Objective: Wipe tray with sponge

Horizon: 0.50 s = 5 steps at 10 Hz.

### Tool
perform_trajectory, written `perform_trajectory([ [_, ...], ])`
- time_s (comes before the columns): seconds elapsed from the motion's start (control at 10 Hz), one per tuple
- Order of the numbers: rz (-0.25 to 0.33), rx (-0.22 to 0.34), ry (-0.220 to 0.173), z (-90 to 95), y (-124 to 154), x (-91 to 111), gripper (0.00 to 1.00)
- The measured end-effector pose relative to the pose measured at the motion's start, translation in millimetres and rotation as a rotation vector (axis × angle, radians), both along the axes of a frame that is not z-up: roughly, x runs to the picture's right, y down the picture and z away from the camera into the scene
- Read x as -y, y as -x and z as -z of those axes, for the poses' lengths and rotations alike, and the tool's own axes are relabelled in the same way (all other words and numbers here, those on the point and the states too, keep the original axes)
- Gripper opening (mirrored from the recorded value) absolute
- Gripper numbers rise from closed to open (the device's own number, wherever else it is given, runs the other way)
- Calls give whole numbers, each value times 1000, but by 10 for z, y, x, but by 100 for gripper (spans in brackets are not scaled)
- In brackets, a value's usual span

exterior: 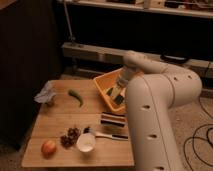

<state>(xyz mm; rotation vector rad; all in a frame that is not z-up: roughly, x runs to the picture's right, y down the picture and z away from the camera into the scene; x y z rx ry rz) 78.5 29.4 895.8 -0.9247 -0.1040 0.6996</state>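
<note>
**Claw inside the tray**

The big yellow-orange plastic tray [102, 86] sits at the far edge of the wooden table [60, 122]. The robot's claw [117, 95] reaches down into it. Right under the claw lies the small pale yellow-green sponge [118, 98]. I cannot tell how the claw is set. Nearer than the claw stands a small round white cup [86, 142].

One tray [102, 86], one sponge [119, 96], one claw [116, 93] above the tray, one cup [86, 142], one apple [48, 147], one green pepper [76, 97]
</note>
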Motion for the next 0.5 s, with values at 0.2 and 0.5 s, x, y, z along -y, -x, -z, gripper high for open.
perform_trajectory([
  [0.2, -19, -10, -8, 38, -114, 56, 0],
  [0.5, -48, -35, -19, 89, -250, 128, 0],
])
